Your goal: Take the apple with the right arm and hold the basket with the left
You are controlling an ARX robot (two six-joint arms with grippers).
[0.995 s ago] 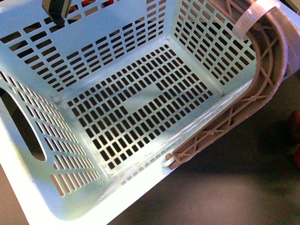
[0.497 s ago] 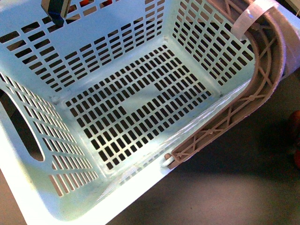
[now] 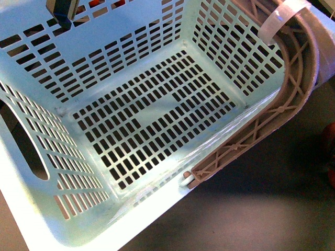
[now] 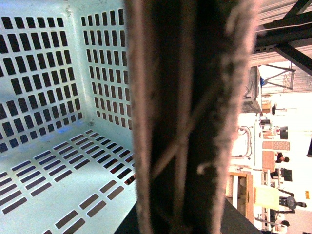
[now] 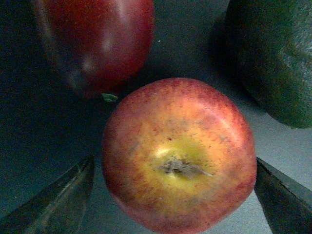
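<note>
The pale mint basket [image 3: 131, 47] fills the front view, tilted, with its slotted floor bare. Its brownish-mauve latticed handle [image 3: 293, 89] curves down the right side under a white band [image 3: 280, 18]. In the left wrist view that handle [image 4: 190, 117] stands blurred right in front of the camera. My left gripper is shut on it, and its dark fingers show at the bottom, on either side of it. In the right wrist view the apple [image 5: 178, 156] lies stem dimple up on a dark surface. My right gripper [image 5: 178, 195] is open around it, one dark finger [image 5: 58, 200] on each side, apart from the skin.
A darker red apple [image 5: 92, 44] lies close beside the apple, and a dark green fruit [image 5: 270, 58] lies on the other side. Bits of red fruit [image 3: 330, 138] show at the right edge of the front view. A grey-blue object [image 3: 62, 10] hangs over the basket's far wall.
The basket has shifted very slightly to the left and up in the front view. Nothing else has visibly changed.
</note>
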